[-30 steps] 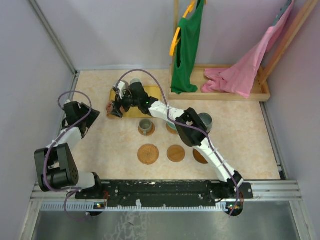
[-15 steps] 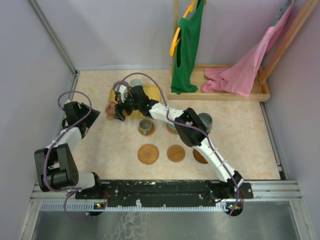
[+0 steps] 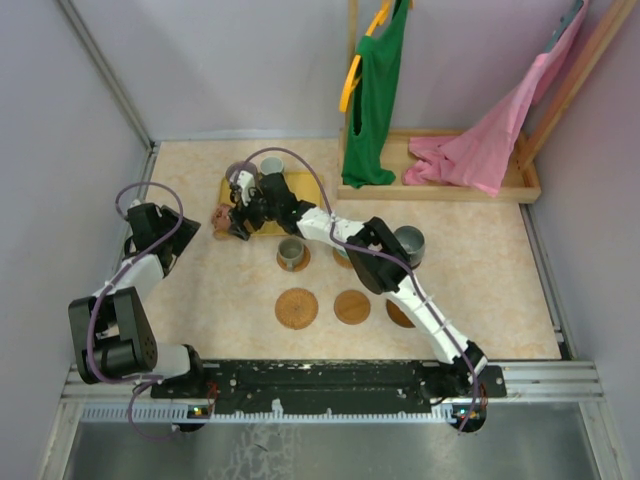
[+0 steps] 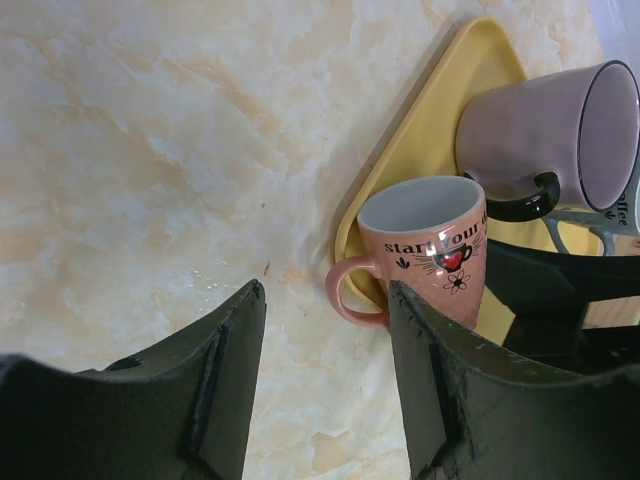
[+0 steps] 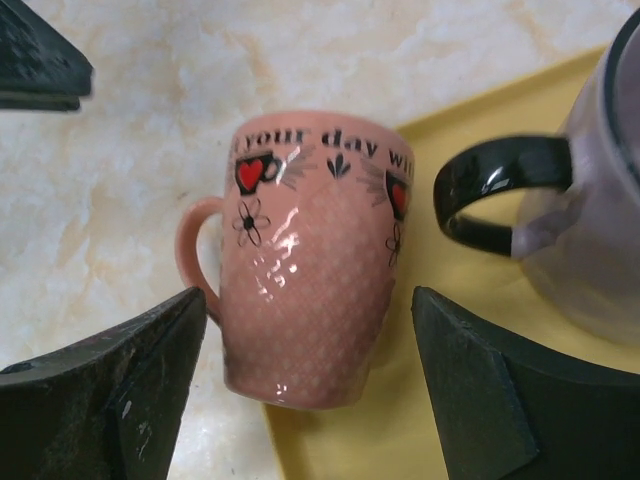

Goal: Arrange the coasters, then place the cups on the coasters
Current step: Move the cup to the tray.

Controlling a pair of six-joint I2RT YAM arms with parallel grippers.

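Pink ceramic with black lettering and red hearts marked the pink mug [image 5: 310, 270] as the item being handled. It lay on its side at the left corner of the yellow tray [image 4: 430, 120], handle pointing out over the table [image 4: 150, 130], just beside a mauve mug [image 4: 530, 125] with a black handle.

Change over the preceding second: the right gripper [image 5: 308, 300] had shifted slightly around the pink mug, and its fingers had drawn in from a wider setting. One finger stood on each side of the mug body, with a thin sliver of background visible at each side, so they were apart and not yet clamped. The mug showed no visible shift on the tray.

The left gripper [image 4: 325, 290] hung over bare table near the tray corner, fingers apart with nothing between them.

Meaning for the task: a grasp was probably under way. A grey cup [image 3: 291, 250] and a second grey cup [image 3: 410, 240] already sat on coasters; the right arm hid what lay between them. In the near row, the left coaster [image 3: 297, 308] and middle coaster [image 3: 352, 306] lay bare, and the right coaster [image 3: 398, 313] was partly covered by the arm. The pink mug was likely bound for one of these.

Caution: the mauve mug's handle lay near one finger and could be nudged.
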